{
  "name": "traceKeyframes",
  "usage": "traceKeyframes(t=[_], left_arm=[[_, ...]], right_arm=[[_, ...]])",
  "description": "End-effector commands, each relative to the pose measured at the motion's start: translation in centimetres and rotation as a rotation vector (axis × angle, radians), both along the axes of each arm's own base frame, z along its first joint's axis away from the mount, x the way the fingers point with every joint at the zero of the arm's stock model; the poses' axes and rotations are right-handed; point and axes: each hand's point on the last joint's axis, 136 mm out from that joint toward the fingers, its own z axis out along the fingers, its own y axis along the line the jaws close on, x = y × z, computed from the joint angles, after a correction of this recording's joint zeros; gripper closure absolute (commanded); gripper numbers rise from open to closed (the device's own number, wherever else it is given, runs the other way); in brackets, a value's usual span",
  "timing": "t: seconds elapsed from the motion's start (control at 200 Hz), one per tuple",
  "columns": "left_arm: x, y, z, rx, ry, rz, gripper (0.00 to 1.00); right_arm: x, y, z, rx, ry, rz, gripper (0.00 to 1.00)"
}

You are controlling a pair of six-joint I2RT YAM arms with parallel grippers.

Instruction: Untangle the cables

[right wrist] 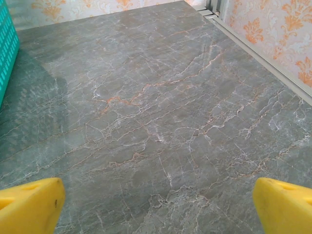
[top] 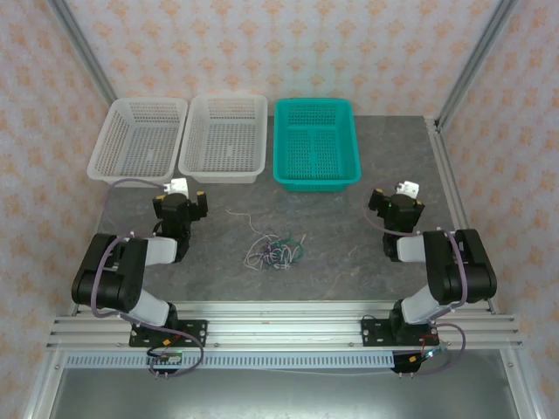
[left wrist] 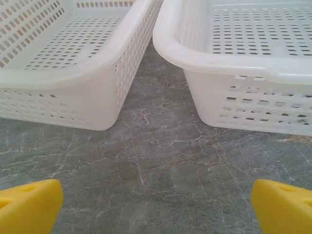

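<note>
The cables [top: 273, 251] lie in one small clump of cream-white, dark purple and green wires on the grey table, midway between the two arms. My left gripper [top: 181, 194] rests well to the left of the clump, facing the white baskets. Its yellow fingertips [left wrist: 29, 204] stand wide apart over bare table, so it is open and holds nothing. My right gripper [top: 400, 196] sits well to the right of the clump. Its yellow fingertips [right wrist: 29, 204] are also spread wide, open, with only marbled tabletop between them.
Two white baskets [top: 140, 140] [top: 224, 137] and a teal basket [top: 315, 143] line the back of the table. In the left wrist view both white baskets [left wrist: 68, 83] [left wrist: 243, 68] stand close ahead. The teal basket's edge [right wrist: 6, 53] and the table's right rail [right wrist: 263, 53] flank the right gripper.
</note>
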Motion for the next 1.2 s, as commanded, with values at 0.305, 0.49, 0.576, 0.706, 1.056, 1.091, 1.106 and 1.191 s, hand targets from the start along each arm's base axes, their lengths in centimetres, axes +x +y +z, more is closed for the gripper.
traceKeyframes(t=[0.305, 0.49, 0.576, 0.706, 1.056, 1.091, 1.106, 1.191], left_arm=[[0.6, -0.1, 1.2, -0.016, -0.039, 0.005, 0.00], [0.6, -0.1, 1.2, -0.017, -0.042, 0.004, 0.00], [0.6, -0.1, 1.2, -0.017, -0.040, 0.004, 0.00], [0.5, 0.0, 1.3, -0.014, -0.045, 0.008, 0.00], [-3.6, -2.0, 11.1, -0.230, -0.133, 0.088, 0.00], [-4.3, -2.9, 11.8, -0.315, -0.120, 0.083, 0.00], [-4.5, -3.2, 12.1, -0.347, -0.113, 0.079, 0.00], [-6.1, -6.3, 13.3, -0.503, -0.054, 0.036, 0.02]], right_arm=[[0.5, 0.2, 1.0, -0.002, -0.028, 0.009, 0.01], [0.5, 0.1, 1.0, -0.002, -0.028, 0.009, 0.01], [0.2, -0.5, 1.4, 0.001, -0.047, -0.032, 0.01], [-1.8, -2.3, 4.7, -0.008, -0.106, -0.149, 0.01], [-7.8, 5.4, 14.0, 0.463, 0.035, 0.091, 0.03], [-8.0, 6.8, 14.0, 0.493, 0.082, 0.134, 0.03], [-8.2, 7.3, 14.0, 0.503, 0.101, 0.151, 0.03], [-9.2, 10.9, 13.2, 0.506, 0.240, 0.275, 0.03]])
